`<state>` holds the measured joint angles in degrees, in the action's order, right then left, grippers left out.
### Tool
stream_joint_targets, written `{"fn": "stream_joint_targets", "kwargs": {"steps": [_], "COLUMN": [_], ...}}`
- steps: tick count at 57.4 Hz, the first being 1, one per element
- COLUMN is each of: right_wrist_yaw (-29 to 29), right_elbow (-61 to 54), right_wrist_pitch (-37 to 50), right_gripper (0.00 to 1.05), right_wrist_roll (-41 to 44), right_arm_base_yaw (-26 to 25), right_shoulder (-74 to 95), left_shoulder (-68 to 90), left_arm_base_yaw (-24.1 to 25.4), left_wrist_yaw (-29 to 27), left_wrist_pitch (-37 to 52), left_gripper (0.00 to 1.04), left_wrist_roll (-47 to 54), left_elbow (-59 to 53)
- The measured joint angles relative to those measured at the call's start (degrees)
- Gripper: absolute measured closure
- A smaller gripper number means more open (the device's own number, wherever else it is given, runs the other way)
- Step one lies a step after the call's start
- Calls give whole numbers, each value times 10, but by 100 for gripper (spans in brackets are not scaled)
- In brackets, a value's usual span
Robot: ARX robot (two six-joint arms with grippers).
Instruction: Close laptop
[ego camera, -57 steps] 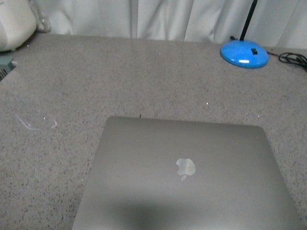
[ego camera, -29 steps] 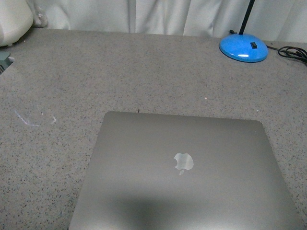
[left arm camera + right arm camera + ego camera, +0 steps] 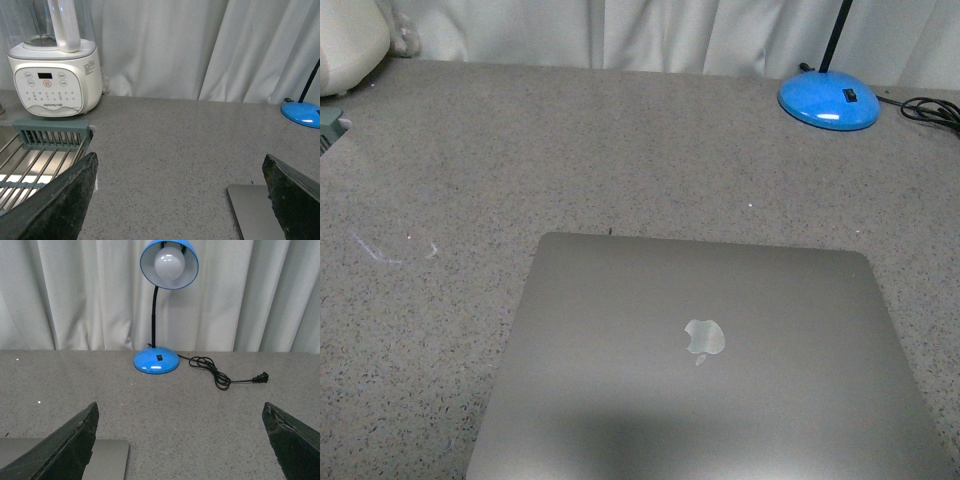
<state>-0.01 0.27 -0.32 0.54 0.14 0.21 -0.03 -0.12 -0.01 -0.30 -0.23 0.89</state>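
A: Nothing has moved since half a second ago; we see the laptop (image 3: 705,360) shut flat at the surface's (image 3: 570,150) near edge.

B: Confirmed. Left gripper (image 3: 180,200) and right gripper (image 3: 180,440) both spread wide, empty. We judge the task complete.

The laptop (image 3: 705,360) lies shut and flat at the near edge of the bench (image 3: 570,150), right of the middle. The desk lamp (image 3: 828,100) stands at the far right corner, its cord (image 3: 930,112) trailing to the right. A blender (image 3: 55,75) stands at the far left corner, and a rack (image 3: 35,155) sits at the left edge in front of it.
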Motion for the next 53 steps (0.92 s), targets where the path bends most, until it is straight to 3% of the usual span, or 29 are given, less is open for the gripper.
{"fn": "stream_joint_targets", "kwargs": {"steps": [53], "right_wrist_yaw": [0], "right_elbow": [0], "right_wrist_pitch": [0], "right_gripper": [9], "right_wrist_roll": [0], "right_arm_base_yaw": [0], "right_shoulder": [0], "left_shoulder": [0], "left_arm_base_yaw": [0], "left_wrist_yaw": [0], "left_wrist_pitch": [0], "left_gripper": [6], "left_wrist_roll": [0], "left_elbow": [0]}}
